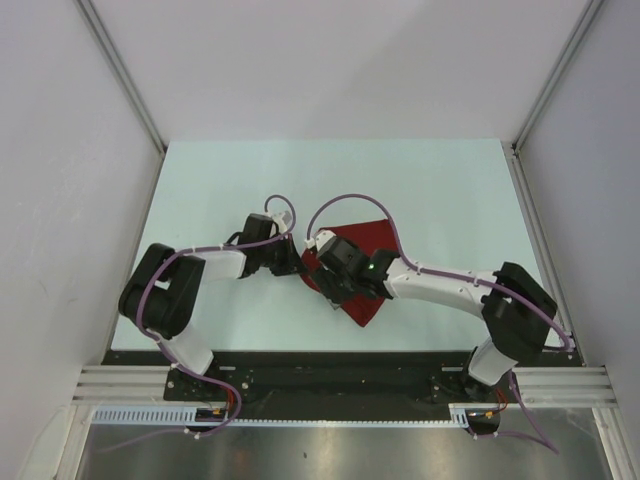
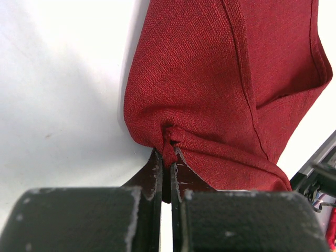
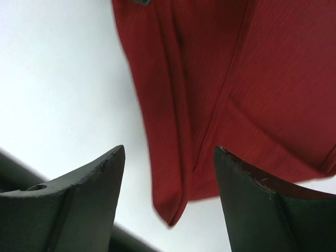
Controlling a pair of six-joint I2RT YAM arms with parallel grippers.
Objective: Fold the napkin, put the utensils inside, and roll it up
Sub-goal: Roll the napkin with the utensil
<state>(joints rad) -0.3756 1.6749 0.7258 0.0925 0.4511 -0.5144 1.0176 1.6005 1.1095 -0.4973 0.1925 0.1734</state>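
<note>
The dark red napkin (image 1: 368, 240) lies folded and partly bunched on the pale table, between the two arms. My left gripper (image 1: 298, 262) is at its left edge. In the left wrist view the gripper (image 2: 167, 157) is shut on a pinch of the napkin's (image 2: 210, 79) folded edge. My right gripper (image 1: 335, 290) hovers over the napkin's near left part. In the right wrist view it (image 3: 169, 149) is open and empty, with a pointed rolled corner of the napkin (image 3: 273, 79) between the fingers. The knife is hidden, apart from perhaps a small grey-teal tip (image 3: 140, 2) at the top edge.
The pale table (image 1: 450, 190) is walled by white panels on the left, right and back. A black rail (image 1: 330, 365) runs along the near edge by the arm bases. Purple cables loop above both wrists.
</note>
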